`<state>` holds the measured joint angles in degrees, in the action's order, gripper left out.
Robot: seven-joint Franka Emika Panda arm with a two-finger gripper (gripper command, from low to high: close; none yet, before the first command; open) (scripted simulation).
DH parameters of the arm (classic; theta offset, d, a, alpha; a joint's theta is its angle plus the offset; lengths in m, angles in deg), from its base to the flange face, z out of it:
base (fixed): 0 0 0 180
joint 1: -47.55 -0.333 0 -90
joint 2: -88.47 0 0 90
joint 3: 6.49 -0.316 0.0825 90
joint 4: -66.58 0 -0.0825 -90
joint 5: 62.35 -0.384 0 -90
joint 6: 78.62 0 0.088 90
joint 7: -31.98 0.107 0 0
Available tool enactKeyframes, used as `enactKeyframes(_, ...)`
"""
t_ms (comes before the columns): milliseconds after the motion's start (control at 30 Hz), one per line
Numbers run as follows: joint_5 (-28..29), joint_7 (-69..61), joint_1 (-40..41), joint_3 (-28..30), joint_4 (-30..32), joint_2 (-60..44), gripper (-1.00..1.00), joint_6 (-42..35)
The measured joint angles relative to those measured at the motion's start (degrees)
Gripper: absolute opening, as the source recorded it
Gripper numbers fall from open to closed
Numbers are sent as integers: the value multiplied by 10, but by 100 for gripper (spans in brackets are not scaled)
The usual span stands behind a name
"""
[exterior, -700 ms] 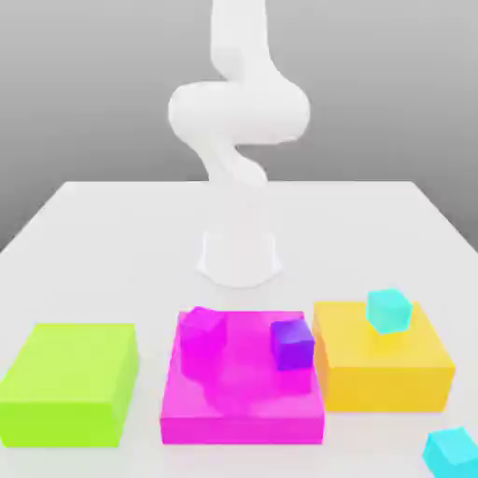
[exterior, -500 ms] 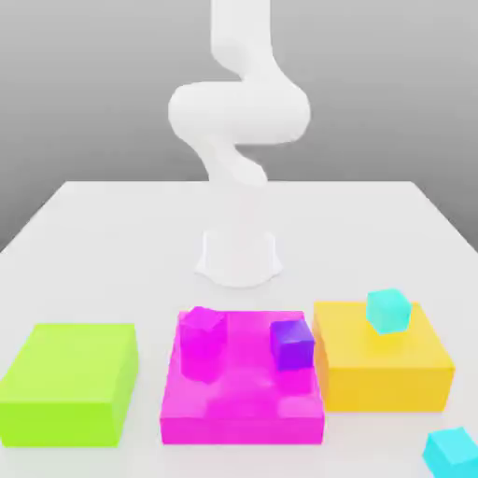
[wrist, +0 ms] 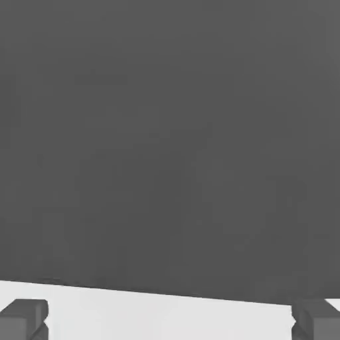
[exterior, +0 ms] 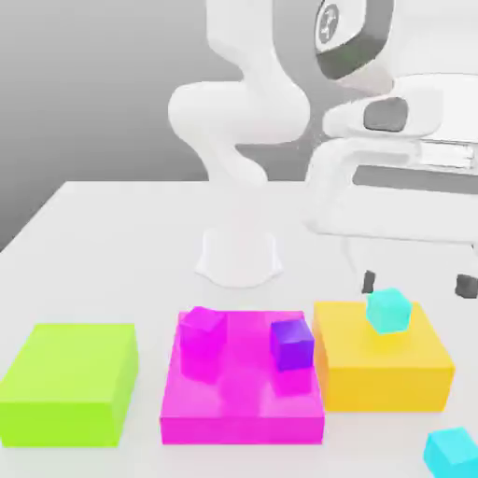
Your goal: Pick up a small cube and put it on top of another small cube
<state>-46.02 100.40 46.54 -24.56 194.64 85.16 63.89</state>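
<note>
One small cyan cube (exterior: 387, 311) rests on top of the yellow block (exterior: 387, 378) at the exterior view's right. A second small cyan cube (exterior: 451, 451) lies on the white table near the lower right corner. My gripper (exterior: 416, 283) hangs just above the yellow block, a little to the right of the cube on it. Its dark fingertips (exterior: 370, 280) stand wide apart with nothing between them, so it is open. In the hand view the gripper (wrist: 171, 320) has both tips far apart over the white table edge and a grey background.
Three big flat blocks stand in a row along the front: green (exterior: 70, 381), magenta (exterior: 243, 411) and yellow. On the magenta block sit a small magenta cube (exterior: 201, 329) and a small purple cube (exterior: 293, 344). The arm's white base (exterior: 239, 254) stands behind them.
The hand and its fingers have come into the exterior view at the right, down over the yellow block. No cube has moved.
</note>
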Motion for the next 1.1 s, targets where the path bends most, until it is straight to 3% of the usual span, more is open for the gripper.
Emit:
enactKeyframes(333, 7, 53, -55, -21, -12, -192, 0, 57)
enactKeyframes(467, 36, 80, -85, 6, -29, -273, 0, 109)
enactKeyframes(500, 45, 87, -93, 16, -33, -292, -100, 122)
enactKeyframes(700, 50, 90, -97, 21, -36, -301, -100, 130)
enactKeyframes(833, 17, 67, -75, -9, -21, -243, -100, 88)
enactKeyframes(1100, 4, -35, -27, -17, 87, -97, -100, 36)
